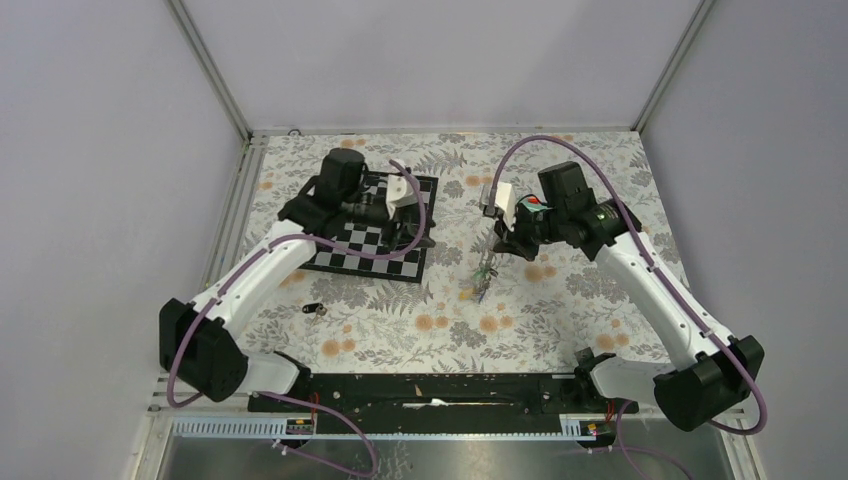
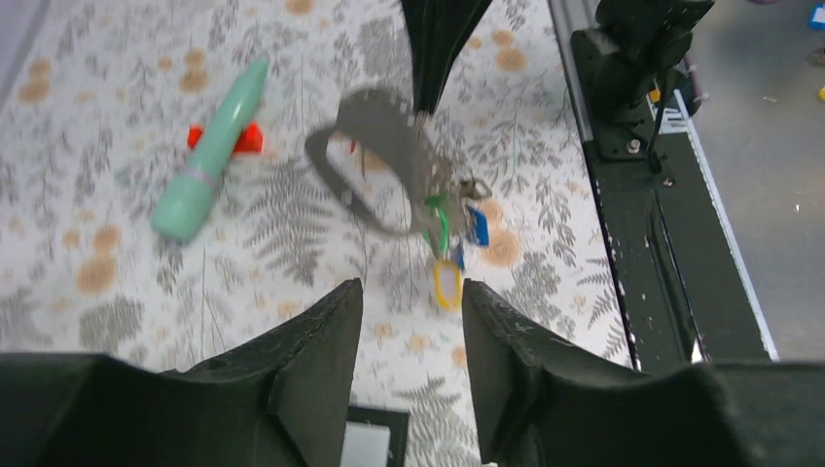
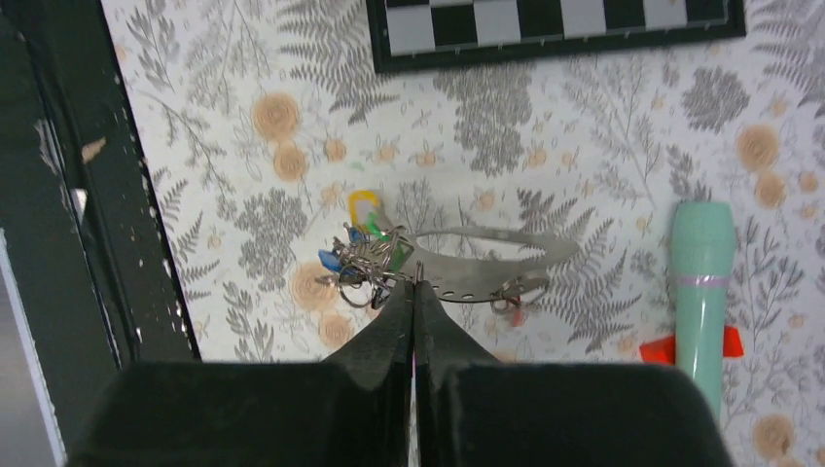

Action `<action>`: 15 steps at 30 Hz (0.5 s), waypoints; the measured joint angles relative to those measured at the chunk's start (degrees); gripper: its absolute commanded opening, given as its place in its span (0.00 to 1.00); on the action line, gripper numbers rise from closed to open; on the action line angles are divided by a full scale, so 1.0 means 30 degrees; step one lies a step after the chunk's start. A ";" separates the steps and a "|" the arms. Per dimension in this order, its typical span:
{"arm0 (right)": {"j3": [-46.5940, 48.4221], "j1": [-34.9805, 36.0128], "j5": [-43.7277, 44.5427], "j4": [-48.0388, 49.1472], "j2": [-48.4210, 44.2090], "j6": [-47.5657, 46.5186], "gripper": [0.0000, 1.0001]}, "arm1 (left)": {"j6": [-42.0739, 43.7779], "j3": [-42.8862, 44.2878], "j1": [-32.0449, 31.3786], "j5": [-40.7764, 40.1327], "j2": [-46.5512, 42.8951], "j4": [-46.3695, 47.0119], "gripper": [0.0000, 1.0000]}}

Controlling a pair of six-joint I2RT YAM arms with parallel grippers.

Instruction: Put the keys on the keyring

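Observation:
My right gripper (image 3: 416, 282) is shut on the thin grey keyring (image 3: 486, 261) and holds it above the floral cloth. A bunch of keys (image 3: 365, 255) with blue, green and yellow tags hangs at one end of the ring, and a red tag (image 3: 514, 313) hangs further along it. In the top view the ring and keys (image 1: 485, 275) dangle below the right gripper (image 1: 503, 243). A black-tagged key (image 1: 313, 309) lies alone on the cloth at the left. My left gripper (image 2: 409, 292) is open and empty, over the chessboard's edge, facing the keyring (image 2: 375, 161).
A chessboard (image 1: 372, 240) lies under the left arm. A teal tube with a red piece under it lies on the cloth near the right gripper and also shows in the right wrist view (image 3: 702, 292). A black rail (image 1: 430, 390) runs along the near edge.

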 measured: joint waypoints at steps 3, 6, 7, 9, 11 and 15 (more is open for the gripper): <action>0.0000 0.0000 -0.1209 0.1297 -0.0175 0.0663 0.00 | 0.0117 0.1071 -0.0962 0.0408 0.0933 0.0882 0.40; 0.0000 0.0000 -0.2681 0.2856 -0.0401 0.1610 0.00 | 0.0284 0.1545 -0.1902 0.0517 0.1545 0.1377 0.39; 0.0007 0.0000 -0.3140 0.3235 -0.0415 0.1872 0.00 | 0.0481 0.1654 -0.2229 0.0554 0.1705 0.1399 0.38; 0.0007 0.0000 -0.4167 0.3934 -0.0401 0.2514 0.00 | 0.0860 0.1763 -0.2739 0.0554 0.1851 0.1392 0.38; 0.0007 0.0000 -0.5049 0.4481 -0.0401 0.3067 0.00 | 0.1290 0.1785 -0.3184 0.0532 0.1887 0.1377 0.38; 0.0007 -0.0015 -0.6186 0.5136 -0.0401 0.3927 0.00 | 0.1880 0.1792 -0.3636 0.0364 0.1887 0.1362 0.37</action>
